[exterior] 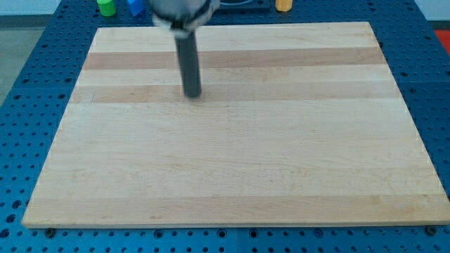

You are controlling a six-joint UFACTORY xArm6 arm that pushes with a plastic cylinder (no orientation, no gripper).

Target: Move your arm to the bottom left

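The rod stands upright, its long axis vertical in the frame, blurred at the top. My tip [192, 95], the tool here, a bare rod end holding nothing, rests on the wooden bench [232, 176] in the upper left of the frame. Green [106, 7], blue [135, 7] and yellow [283, 5] blocks sit beyond the bench's top edge, well apart from my tip.

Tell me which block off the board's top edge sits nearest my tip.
The blue block, just up and left of my tip. The green block lies further left, the yellow block far right.
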